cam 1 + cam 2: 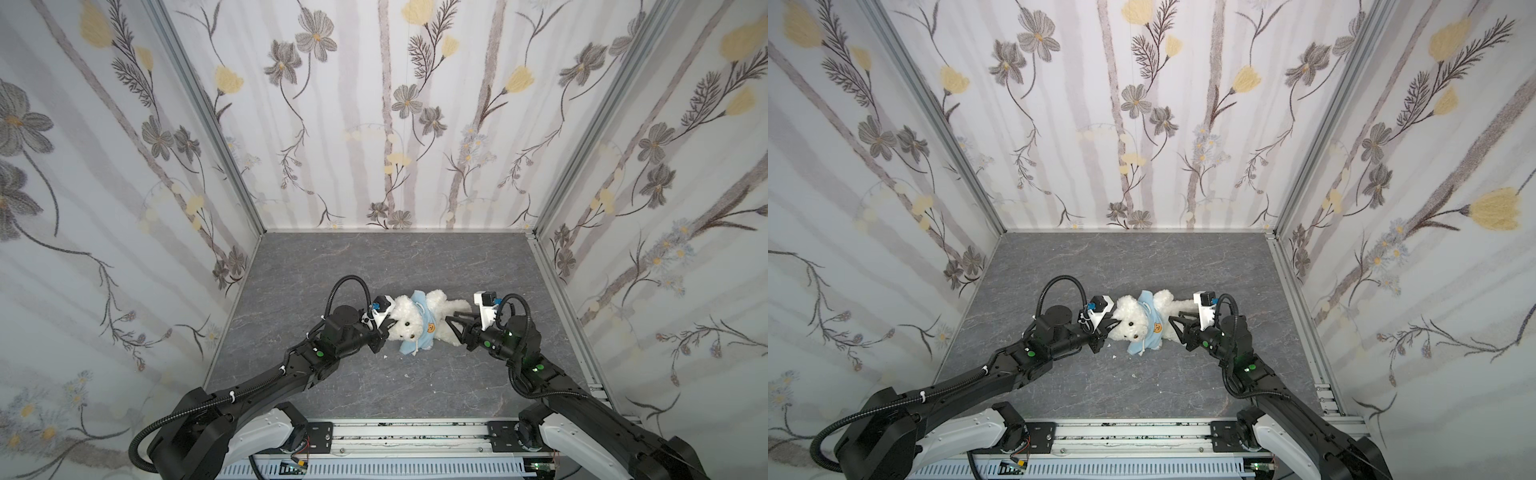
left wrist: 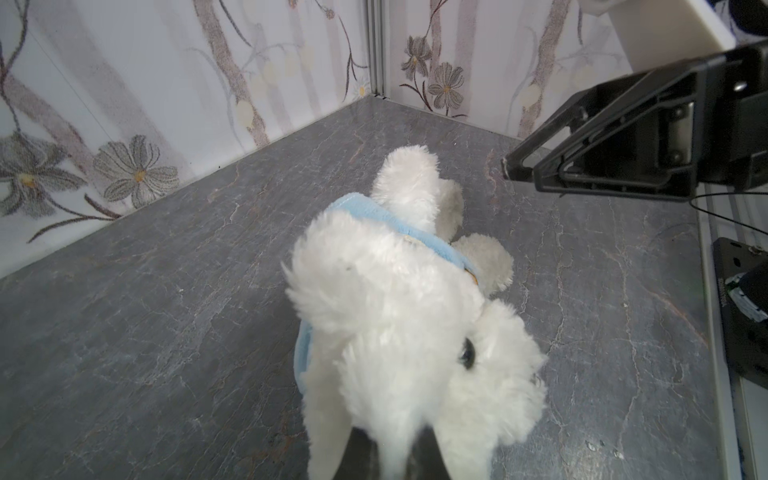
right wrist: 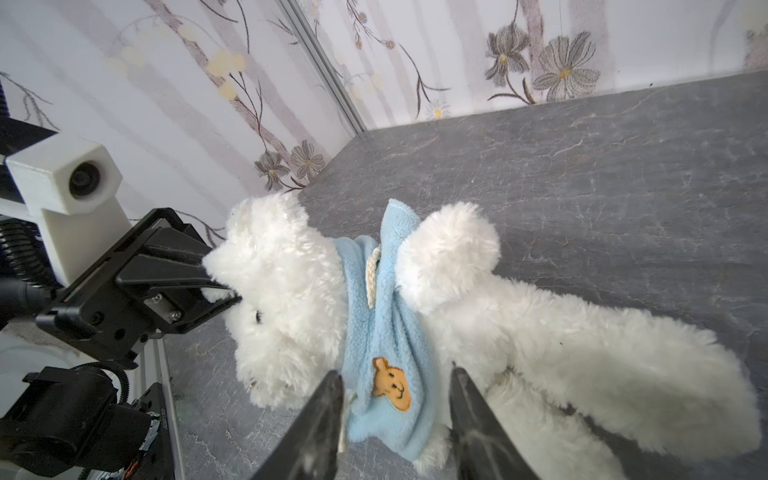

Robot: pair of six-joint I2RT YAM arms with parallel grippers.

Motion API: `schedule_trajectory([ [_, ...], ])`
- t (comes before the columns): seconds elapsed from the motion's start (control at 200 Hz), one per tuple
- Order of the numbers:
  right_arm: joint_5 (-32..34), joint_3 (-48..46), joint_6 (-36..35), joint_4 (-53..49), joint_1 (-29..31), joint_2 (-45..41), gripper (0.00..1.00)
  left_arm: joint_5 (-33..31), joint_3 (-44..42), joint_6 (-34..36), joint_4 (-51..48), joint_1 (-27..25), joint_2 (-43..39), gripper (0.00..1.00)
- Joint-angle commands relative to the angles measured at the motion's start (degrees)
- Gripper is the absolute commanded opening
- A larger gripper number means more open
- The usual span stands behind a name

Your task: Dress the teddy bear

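Observation:
The white teddy bear [image 1: 404, 321] [image 1: 1130, 319] lies on its back on the grey table, head to the left, legs to the right. A light-blue hoodie [image 1: 423, 330] [image 3: 374, 316] with an orange bear patch [image 3: 390, 384] is bunched round its chest, with one arm [image 3: 449, 253] out. My left gripper [image 1: 388, 326] [image 3: 220, 280] is shut on fur at the bear's ear; white fur fills its jaws in the left wrist view [image 2: 390, 449]. My right gripper [image 1: 451, 321] [image 3: 395, 374] is open, its fingers astride the hoodie's hem without pinching it.
Floral walls close the table [image 1: 374, 386] on three sides, with metal corner posts [image 1: 249, 199]. A rail with both arm bases [image 1: 407, 436] runs along the front edge. Small white specks [image 1: 385, 356] lie on the table in front of the bear.

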Motion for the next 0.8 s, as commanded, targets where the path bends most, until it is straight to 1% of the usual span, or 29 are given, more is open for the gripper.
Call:
schedule_trajectory([
  [0.0,-2.4,-0.7,0.1,-3.3,-1.3,-1.6,0.43,4.2,-1.6,9.4,4.6,0.1,-0.5,0.00],
  [0.06,-3.0,-1.0,2.4,-1.5,-1.8,0.5,0.40,6.0,-2.2,11.2,5.2,0.1,-0.3,0.00],
  [0.125,-4.8,-1.6,4.1,1.9,-1.9,4.0,0.35,6.5,-3.1,11.4,6.9,0.1,0.0,0.00],
  [0.205,-8.9,-3.6,7.7,10.5,-1.7,9.3,0.27,7.4,-4.4,10.7,9.5,0.2,0.3,0.00],
  [0.285,-10.4,-5.4,10.5,18.1,-1.1,15.0,0.24,8.1,-4.8,10.0,10.4,0.2,1.0,0.00],
  [0.39,-11.0,-6.1,13.5,26.8,0.0,20.8,0.24,8.8,-5.1,9.9,10.7,0.1,1.4,0.00],
  [0.46,-10.8,-5.4,14.8,30.2,0.6,24.1,0.24,8.6,-5.1,9.9,10.8,0.1,1.7,0.00],
  [0.58,-10.3,-4.1,15.4,32.6,1.4,28.1,0.25,8.7,-5.3,9.7,10.8,0.1,1.8,0.00],
  [0.684,-8.9,-3.8,15.0,33.1,1.4,29.6,0.26,8.8,-5.2,9.7,10.8,0.1,1.7,0.00],
  [0.794,-9.0,-2.8,14.3,33.5,1.5,30.5,0.29,9.2,-5.4,9.8,10.8,0.1,1.6,0.00],
])
